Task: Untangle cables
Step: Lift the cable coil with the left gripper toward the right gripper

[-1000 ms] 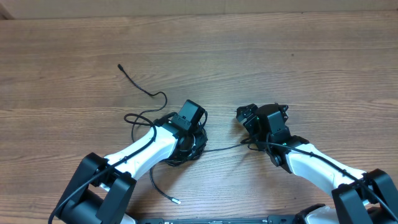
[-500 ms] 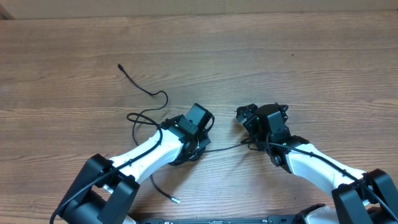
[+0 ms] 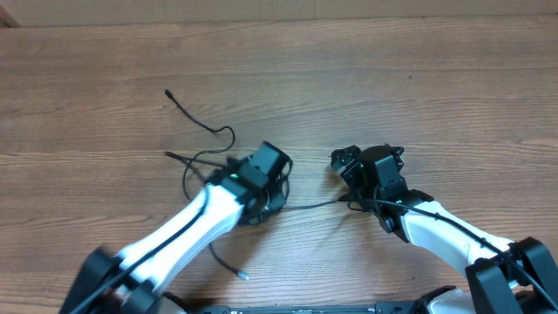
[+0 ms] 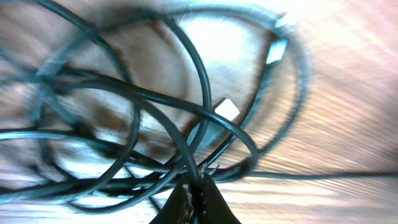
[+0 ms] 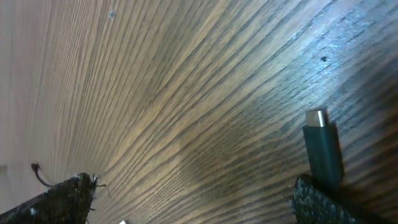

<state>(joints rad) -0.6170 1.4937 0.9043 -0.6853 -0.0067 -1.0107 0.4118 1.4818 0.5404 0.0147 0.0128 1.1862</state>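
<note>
Thin black cables (image 4: pixel 207 93) lie tangled on a wooden desk (image 3: pixel 392 78), left of centre and nearer the front edge, with one loose end trailing toward the far left corner. The left gripper (image 4: pixel 196 190) is clenched on a strand among the loops. The right gripper (image 5: pixel 193 190), right of centre, is released, a silver-tipped plug (image 5: pixel 323 152) just beside one finger
</note>
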